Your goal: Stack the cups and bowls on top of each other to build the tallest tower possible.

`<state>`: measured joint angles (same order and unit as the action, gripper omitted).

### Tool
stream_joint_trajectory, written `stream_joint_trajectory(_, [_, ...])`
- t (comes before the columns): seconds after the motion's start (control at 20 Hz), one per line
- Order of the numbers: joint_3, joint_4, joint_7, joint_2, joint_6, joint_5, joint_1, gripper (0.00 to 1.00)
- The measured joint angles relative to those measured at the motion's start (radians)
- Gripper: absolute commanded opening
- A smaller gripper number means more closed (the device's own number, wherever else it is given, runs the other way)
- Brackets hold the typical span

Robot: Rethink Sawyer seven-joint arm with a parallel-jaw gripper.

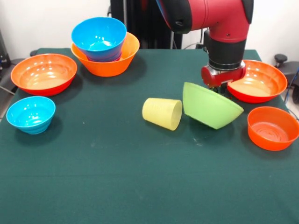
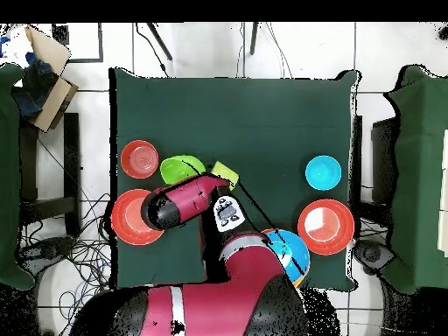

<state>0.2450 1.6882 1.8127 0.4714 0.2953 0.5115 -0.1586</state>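
1. The table (image 1: 117,186) wears a dark green cloth that covers it edge to edge; the overhead view shows white floor tiles around it, loose cables at the robot's side, and a cardboard box (image 2: 48,74) off one corner.
2. The wall behind the robot is plain and pale, with a black pedestal (image 1: 140,21) at the far side.
3. The arm (image 1: 215,18) comes down over the lime bowl (image 1: 210,106), which is tipped on its side, rim turned away toward the arm.
4. The gripper (image 1: 223,84) sits at that bowl's upper rim; whether it is spread or pinching the rim cannot be told.
5. The cup (image 1: 162,113) lies on its side just beside the lime bowl.
6. The tower (image 1: 105,46) stands at the far side: a blue bowl (image 1: 99,37) nested in a light-orange bowl (image 1: 112,63).
7. A cyan bowl (image 1: 31,114) and an orange bowl (image 1: 44,73) sit near one edge; two more orange bowls (image 1: 273,127) sit at the other.
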Motion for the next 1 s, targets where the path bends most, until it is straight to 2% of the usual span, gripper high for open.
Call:
stream_joint_trajectory(0.55, [0.004,0.027,0.0,0.1,0.007,-0.007,-0.024,0.0])
stream_joint_trajectory(0.7, [0.008,0.049,0.0,0.153,0.035,-0.021,-0.044,0.0])
stream_joint_trajectory(1.0, [0.008,0.058,0.0,0.2,0.065,-0.024,-0.059,0.0])
